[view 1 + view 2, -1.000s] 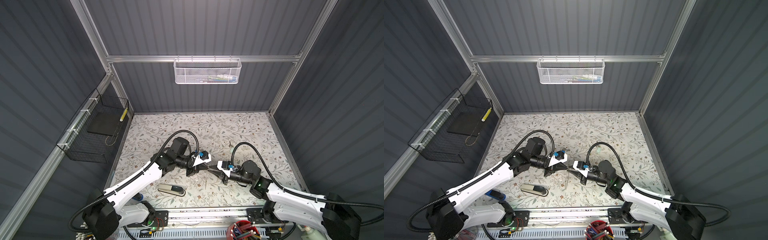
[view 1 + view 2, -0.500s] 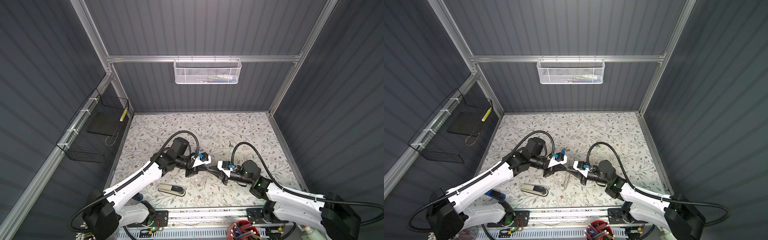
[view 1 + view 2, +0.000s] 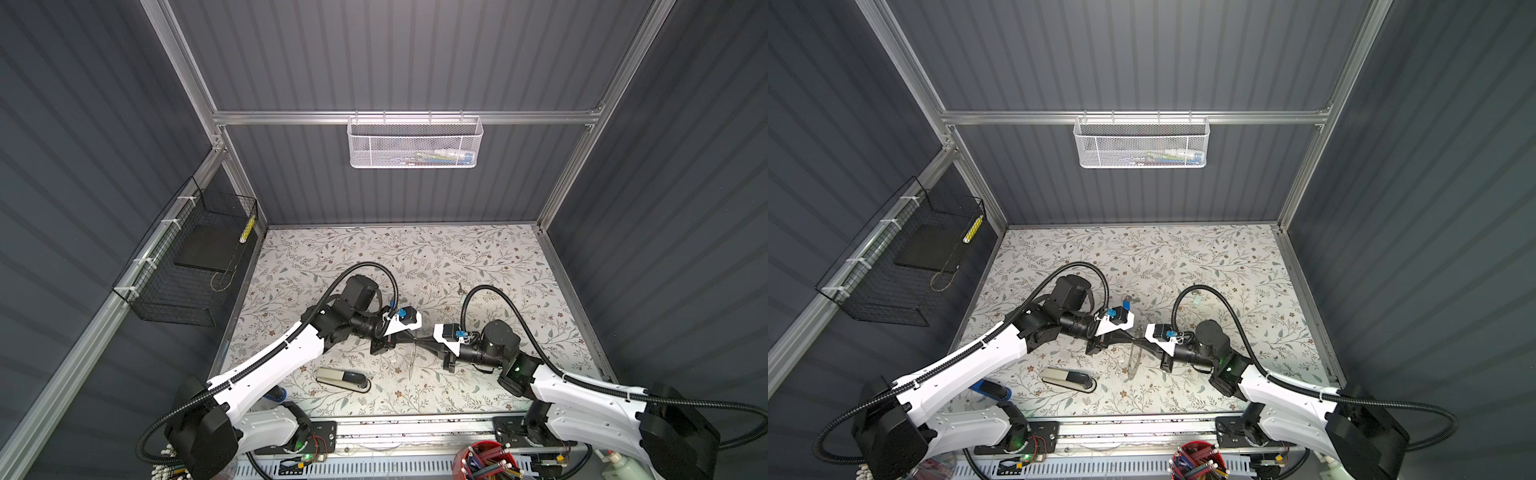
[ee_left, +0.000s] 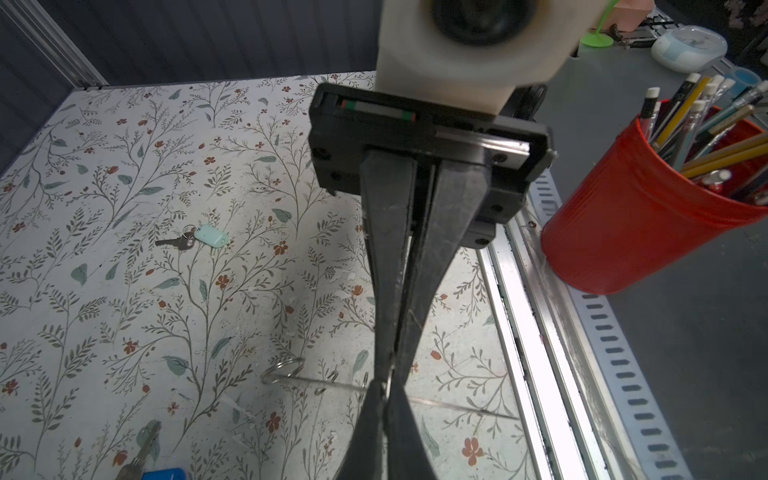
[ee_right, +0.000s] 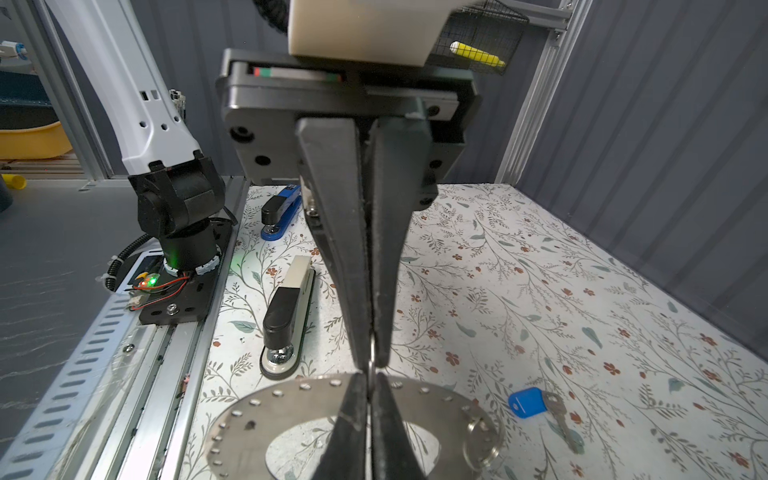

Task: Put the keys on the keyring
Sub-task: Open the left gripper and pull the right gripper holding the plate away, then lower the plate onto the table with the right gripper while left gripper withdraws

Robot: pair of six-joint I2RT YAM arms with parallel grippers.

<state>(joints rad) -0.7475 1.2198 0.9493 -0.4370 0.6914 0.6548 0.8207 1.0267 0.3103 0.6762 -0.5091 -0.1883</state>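
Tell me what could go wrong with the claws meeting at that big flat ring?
The right gripper is shut on just the thin rim of the keyring, so it might slip or swing.
The left gripper meets it tip to tip; a nudge could knock them together.
The blue-tagged key and mint-tagged key lie loose on the table; fetching one may leave the ring on one grip.

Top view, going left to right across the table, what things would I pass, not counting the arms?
Blue stapler → grey stapler → big metal ring, seen edge-on → key with the mint tag.
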